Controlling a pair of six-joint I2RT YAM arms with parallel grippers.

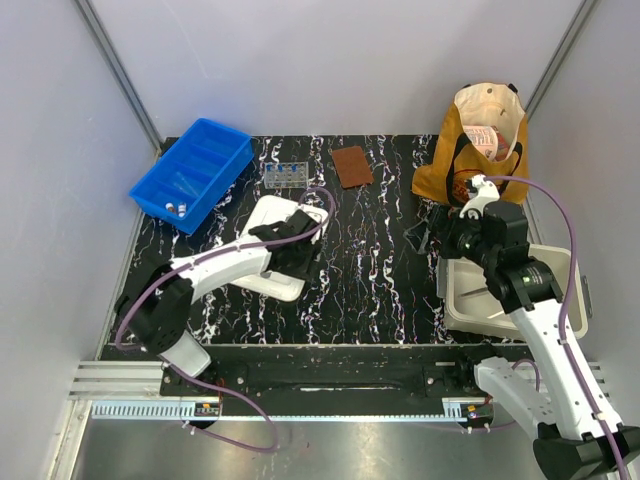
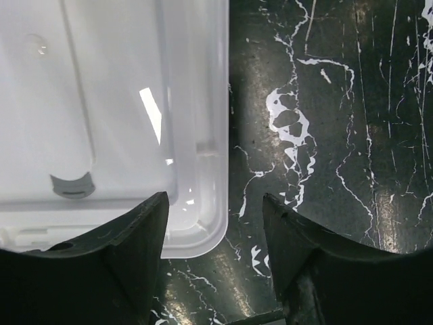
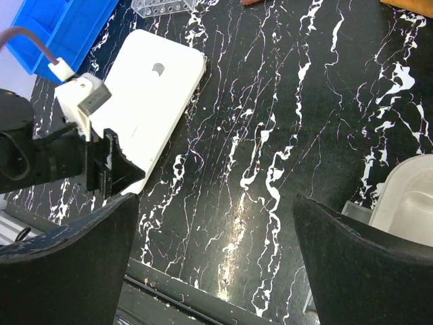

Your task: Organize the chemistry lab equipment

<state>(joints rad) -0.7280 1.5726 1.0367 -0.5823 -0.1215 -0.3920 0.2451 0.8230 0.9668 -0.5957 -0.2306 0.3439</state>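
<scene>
So the left tool [image 2: 213, 271] is hanging low over the white tray [image 2: 101, 101], right at one of its rounded corners. Its fingers are standing apart with nothing between them. In the left wrist view one finger is sitting over the tray's rim and the other over the bare marbled tabletop [image 2: 338, 135]. Can't tell if either one is actually touching. From overhead the tray is lying left of centre, under the left arm's wrist.

The right tool [image 3: 213, 271] is also gaping wide and carrying nothing. It's hovering over black tabletop between the tray and the pale tub [image 1: 550, 265] that's sitting at the right edge. Something thin is lying in that tub, but it's too small for me to say what.

As for the lab stuff, a couple of white-capped vials [image 1: 175, 208] are sitting in the near end of the blue bin [image 1: 195, 165], which is parked at an angle in the far left corner. The clear tube rack [image 1: 284, 177] is standing on the tabletop just beside that bin, toward the back edge, with blue-capped tubes [image 1: 283, 168] sticking up in it. A brown square [image 1: 352, 165] is lying flat a bit right of the rack. The tan tote bag [image 1: 482, 140] is slumping open in the far right corner, well apart from the bin.
</scene>
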